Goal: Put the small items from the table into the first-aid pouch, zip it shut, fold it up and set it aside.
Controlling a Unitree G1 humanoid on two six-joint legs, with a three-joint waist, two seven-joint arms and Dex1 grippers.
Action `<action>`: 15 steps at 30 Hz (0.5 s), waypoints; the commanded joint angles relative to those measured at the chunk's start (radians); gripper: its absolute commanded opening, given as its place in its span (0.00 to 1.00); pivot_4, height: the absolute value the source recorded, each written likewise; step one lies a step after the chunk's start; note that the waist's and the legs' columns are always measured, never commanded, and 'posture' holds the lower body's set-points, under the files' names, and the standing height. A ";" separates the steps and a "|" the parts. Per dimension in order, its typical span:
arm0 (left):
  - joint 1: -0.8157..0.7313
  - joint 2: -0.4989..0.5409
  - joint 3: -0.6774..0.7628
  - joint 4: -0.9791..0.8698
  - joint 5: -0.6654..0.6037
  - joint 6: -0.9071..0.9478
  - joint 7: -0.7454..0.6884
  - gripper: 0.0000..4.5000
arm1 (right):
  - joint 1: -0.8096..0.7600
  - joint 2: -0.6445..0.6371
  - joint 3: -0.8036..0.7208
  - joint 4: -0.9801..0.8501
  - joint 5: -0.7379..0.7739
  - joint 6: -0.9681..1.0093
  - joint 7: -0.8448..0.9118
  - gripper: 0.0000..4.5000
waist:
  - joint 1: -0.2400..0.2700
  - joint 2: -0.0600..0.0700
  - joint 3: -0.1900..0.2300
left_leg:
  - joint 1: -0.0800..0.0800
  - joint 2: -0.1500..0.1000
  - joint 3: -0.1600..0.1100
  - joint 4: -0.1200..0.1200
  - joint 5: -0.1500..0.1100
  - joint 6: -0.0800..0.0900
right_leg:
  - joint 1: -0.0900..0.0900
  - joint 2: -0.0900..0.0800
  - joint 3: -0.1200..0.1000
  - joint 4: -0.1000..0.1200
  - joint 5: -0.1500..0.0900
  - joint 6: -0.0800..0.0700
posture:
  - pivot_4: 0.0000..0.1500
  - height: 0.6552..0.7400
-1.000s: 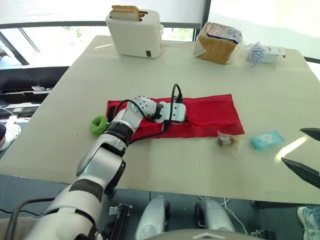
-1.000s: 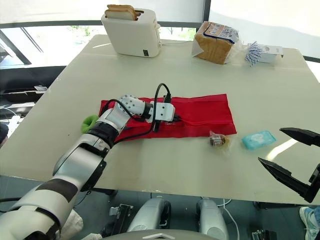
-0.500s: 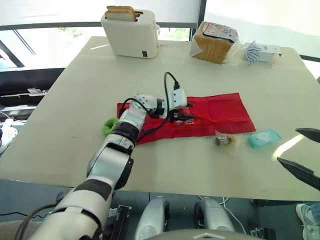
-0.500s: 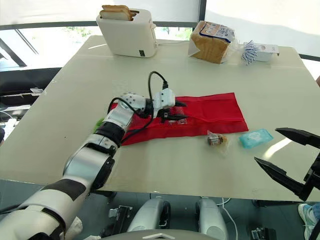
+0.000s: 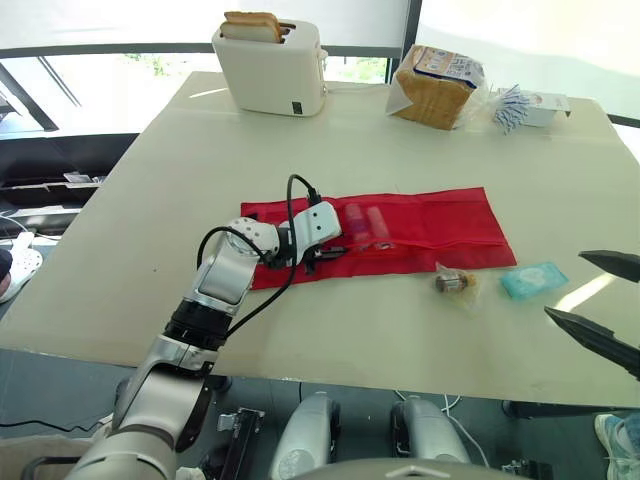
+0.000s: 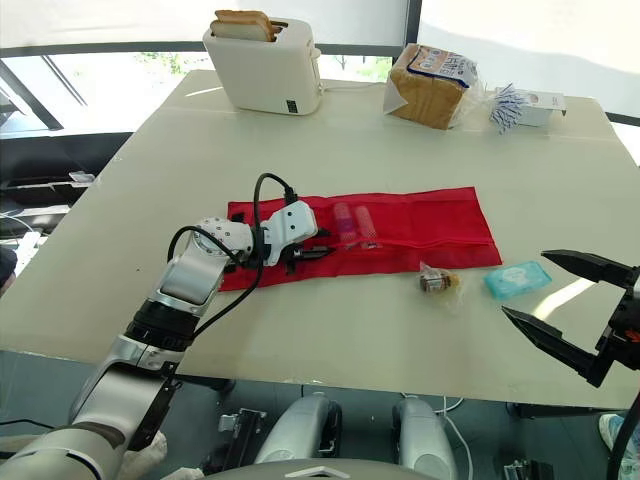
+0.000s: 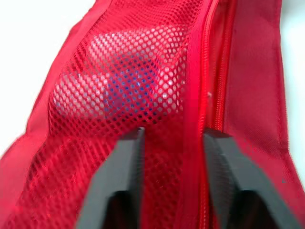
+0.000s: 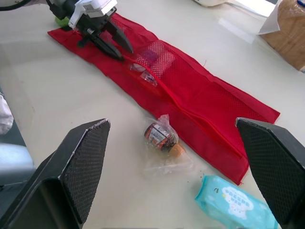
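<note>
Your left end effector (image 6: pixel 312 254) sits low on the left part of the red first-aid pouch (image 5: pixel 430 225). Its 2 black fingers (image 7: pixel 121 176) are spread astride the mesh pocket beside the zip, pinching nothing. Small pale items (image 5: pixel 365 222) show through the mesh just ahead of it.

Your right end effector (image 6: pixel 570 308) hovers off the near right edge, spread wide and empty.

Filling looks partway done. 2 items lie outside near the pouch's near right corner: a clear-wrapped packet (image 5: pixel 452 283) and a teal tissue pack (image 5: pixel 533 279). The next move probably calls for your right arm to reach forward for the packet.

The pale worktop (image 5: pixel 150 200) carries a toaster (image 5: pixel 270 65), a bagged loaf (image 5: pixel 437 85) and a small box (image 5: pixel 535 105) along its far edge, before bright windows.
</note>
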 commanded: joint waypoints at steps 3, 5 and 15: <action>-0.194 -0.053 -0.021 0.356 0.059 -0.318 0.070 0.01 | 0.001 0.002 -0.028 -0.025 0.003 -0.015 -0.001 1.00 | 0.000 0.000 0.000 | 0.000 -0.001 0.000 0.000 0.000 0.000 | 0.000 0.000 -0.001 0.000 0.000 0.000 | 1.00 1.00; -0.257 -0.069 -0.028 0.489 0.073 -0.432 0.074 0.01 | 0.004 0.005 -0.033 -0.031 0.006 -0.013 -0.005 1.00 | -0.002 0.000 0.000 | -0.001 -0.001 0.001 0.000 0.000 0.001 | 0.000 0.000 -0.001 -0.001 0.000 0.000 | 1.00 1.00; -0.290 -0.061 0.099 0.592 -0.115 -0.429 -0.200 0.39 | 0.043 0.034 -0.037 -0.083 0.023 -0.006 -0.041 1.00 | -0.007 -0.001 0.000 | -0.001 0.000 0.001 0.000 0.000 0.001 | -0.001 0.000 -0.001 0.000 0.000 0.000 | 1.00 1.00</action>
